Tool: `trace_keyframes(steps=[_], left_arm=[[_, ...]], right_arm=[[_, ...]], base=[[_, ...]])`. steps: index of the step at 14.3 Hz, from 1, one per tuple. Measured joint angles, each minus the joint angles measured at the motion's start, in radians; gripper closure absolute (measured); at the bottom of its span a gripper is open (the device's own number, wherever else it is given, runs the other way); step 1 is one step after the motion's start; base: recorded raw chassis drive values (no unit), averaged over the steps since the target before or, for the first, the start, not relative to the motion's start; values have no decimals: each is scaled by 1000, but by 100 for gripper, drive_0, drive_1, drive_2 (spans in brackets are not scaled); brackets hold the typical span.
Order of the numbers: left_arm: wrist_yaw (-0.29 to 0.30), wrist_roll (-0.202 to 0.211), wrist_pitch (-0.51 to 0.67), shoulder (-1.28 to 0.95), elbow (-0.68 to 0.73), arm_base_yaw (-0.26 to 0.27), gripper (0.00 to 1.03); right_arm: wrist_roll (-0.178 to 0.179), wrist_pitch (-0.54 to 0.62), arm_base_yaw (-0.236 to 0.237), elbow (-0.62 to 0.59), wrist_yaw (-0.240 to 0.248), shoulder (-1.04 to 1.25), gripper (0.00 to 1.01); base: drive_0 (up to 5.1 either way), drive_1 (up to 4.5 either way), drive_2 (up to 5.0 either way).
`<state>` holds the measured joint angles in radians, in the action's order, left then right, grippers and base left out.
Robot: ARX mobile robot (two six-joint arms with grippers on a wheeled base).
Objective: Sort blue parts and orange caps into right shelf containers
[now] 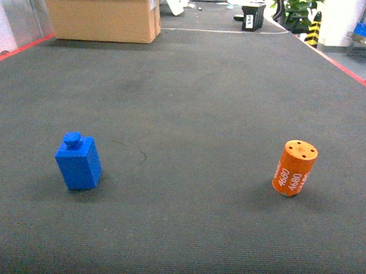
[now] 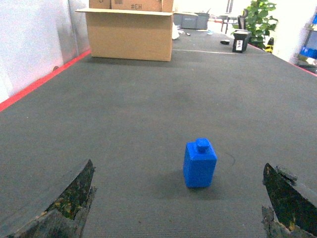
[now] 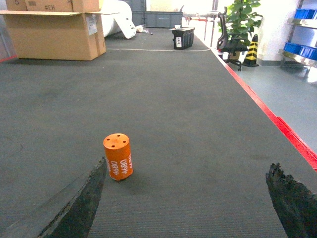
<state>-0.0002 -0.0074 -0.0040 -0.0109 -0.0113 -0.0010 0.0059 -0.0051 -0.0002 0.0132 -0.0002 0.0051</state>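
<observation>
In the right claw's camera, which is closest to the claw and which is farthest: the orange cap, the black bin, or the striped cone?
1. Orange cap: nearest, just ahead, by the claw's left finger.
2. Black bin: far up the mat, near the middle.
3. Striped cone: off the mat on the right; about as far as the bin, too close to call.

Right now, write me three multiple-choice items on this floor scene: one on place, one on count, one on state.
1. In the head view, the blue part stands:
A. left of the orange cap
B. on the cap
C. in the cardboard box

2. Orange caps on the mat:
A. three
B. one
C. none

3. The left hand is:
A. shut on the blue part
B. shut empty
C. open

A: the part sits far left, the cap right.
B: only one shows.
C: its fingers are spread wide, holding nothing.
</observation>
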Motion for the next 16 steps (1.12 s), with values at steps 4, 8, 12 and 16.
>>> trace_keyframes(steps=[4,8,12,16], left_arm=[[0,0,0,0,0,0,5],[0,0,0,0,0,0,5],[0,0,0,0,0,0,5],[0,0,0,0,0,0,5]], right_arm=[[0,0,0,0,0,0,3],[0,0,0,0,0,0,3],[0,0,0,0,0,0,3],[0,0,0,0,0,0,3]], base=[[0,0,0],[0,0,0],[0,0,0],[0,0,0]])
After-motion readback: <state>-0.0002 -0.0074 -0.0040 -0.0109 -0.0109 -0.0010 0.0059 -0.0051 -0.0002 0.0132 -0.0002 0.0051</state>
